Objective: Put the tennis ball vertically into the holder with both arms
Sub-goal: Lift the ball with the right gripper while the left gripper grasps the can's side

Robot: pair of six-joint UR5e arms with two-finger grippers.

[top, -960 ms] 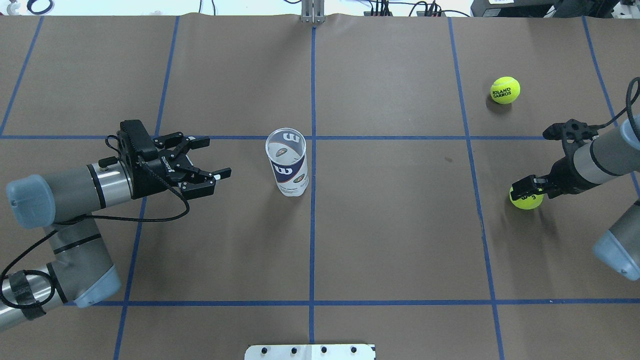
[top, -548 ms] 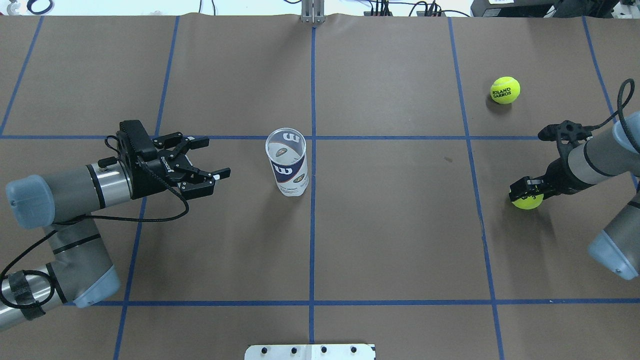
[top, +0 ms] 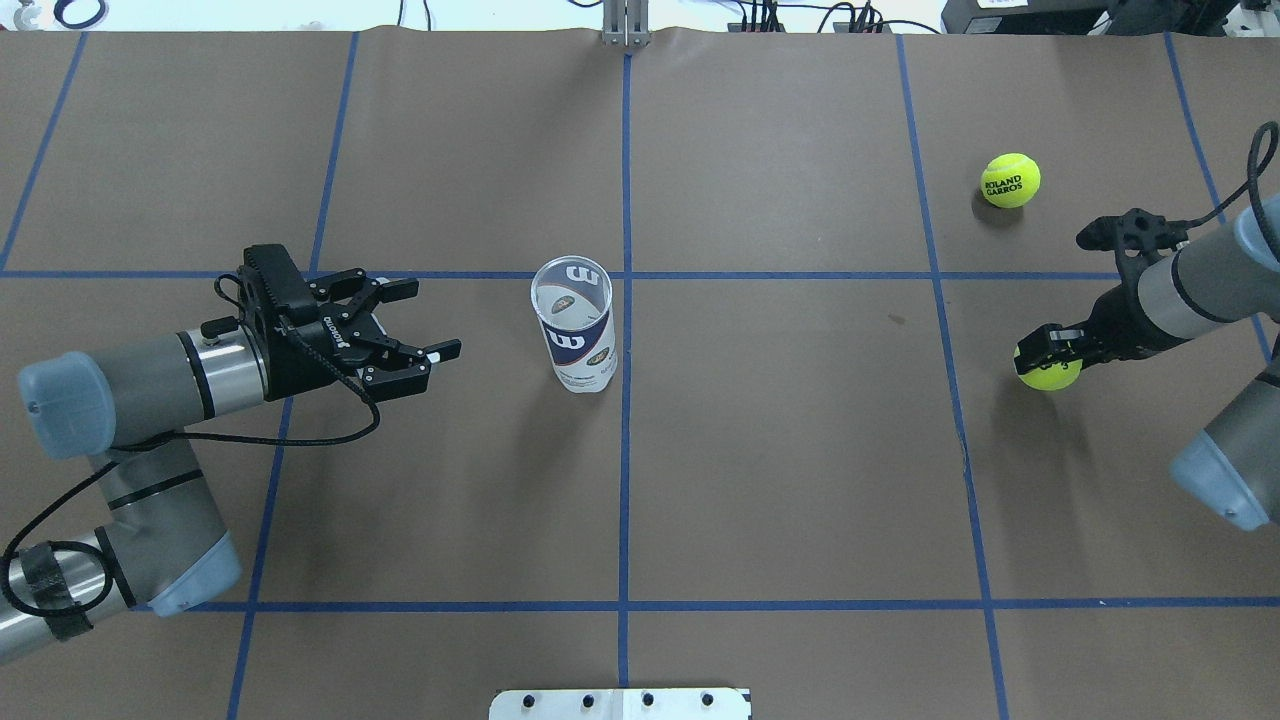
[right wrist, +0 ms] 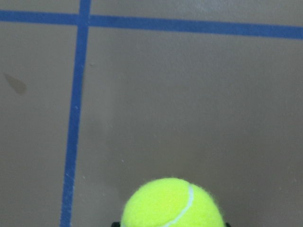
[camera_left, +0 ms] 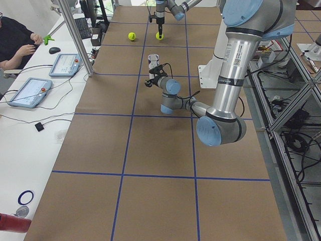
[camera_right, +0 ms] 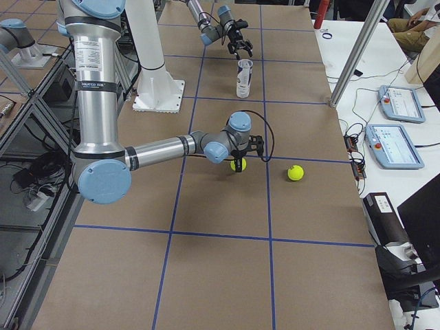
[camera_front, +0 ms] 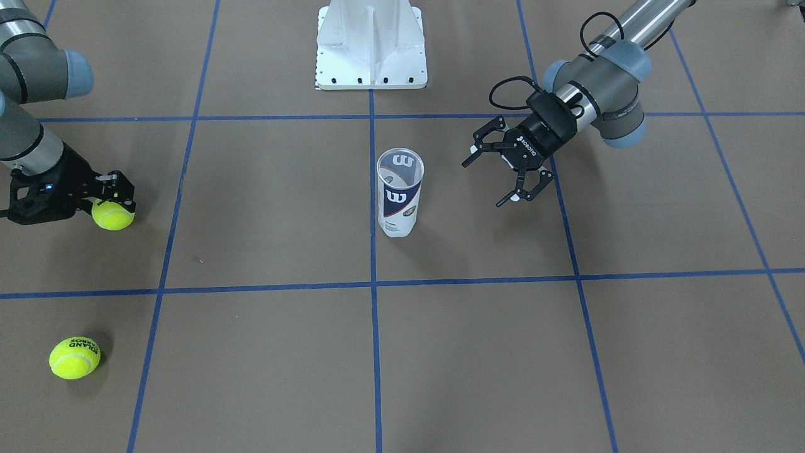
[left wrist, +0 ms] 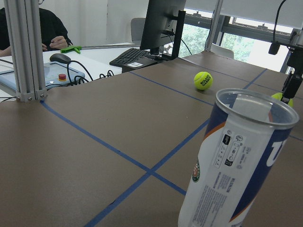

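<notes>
- Task item: the holder, a clear tennis-ball can w/ white-navy "W" label, stands upright on the table, open mouth up.
- Posn: near table ctr, just beside the centre blue tape line, on the robot's left side of it.
- Arm L: the left pincer has its jaws spread wide. It is held approx. horiz., tips aimed at the holder, w/ a clear gap between tips and can wall.
- Left wrist cam: the holder sits close up at lower right, label text facing the lens.
- Arm R: the right pincer is clamped on a tennis ball, fingers pointing down, one each side of the ball.
- Posn: robot's right end of the table, well apart from the holder. Whether the ball touches the table: cannot tell.
- Right wrist cam: top of that ball at bottom edge, brown table and a tape crossing beyond.
- The 2nd tennis ball, marked "ROLAND GARROS", lies loose on the table, farther from the robot than the held one, apart from both pincers.
- The white base pedestal stands at the robot's edge, in line w/ the centre tape.
</notes>
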